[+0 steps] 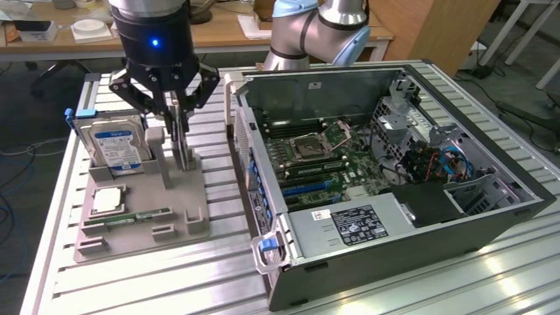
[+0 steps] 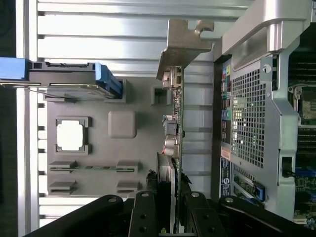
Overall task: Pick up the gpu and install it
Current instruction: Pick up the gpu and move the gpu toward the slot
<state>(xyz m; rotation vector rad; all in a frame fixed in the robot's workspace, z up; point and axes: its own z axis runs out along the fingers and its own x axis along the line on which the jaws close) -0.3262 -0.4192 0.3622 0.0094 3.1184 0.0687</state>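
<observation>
The hand hangs straight down over the gray holder, and its two fingers are pressed together on the gpu, one on each flat side. The gpu stands on its thin edge, and its low edge looks to sit in a slot of the holder, though I cannot be sure it has not come up a little. In the wrist view the gpu shows as a thin line with its metal bracket at the far end from the hand. The drive with the blue label stands just beside it in the same holder. The open case lies near, toward the exterior view's right, on the table. Things could go wrong here. The hand holds only one end part of a long thin card, so the card may tip or slide. If the card sticks in its slot, the holder might come up with it. The bracket could bump the case wall, and a swing could knock the drive.
</observation>
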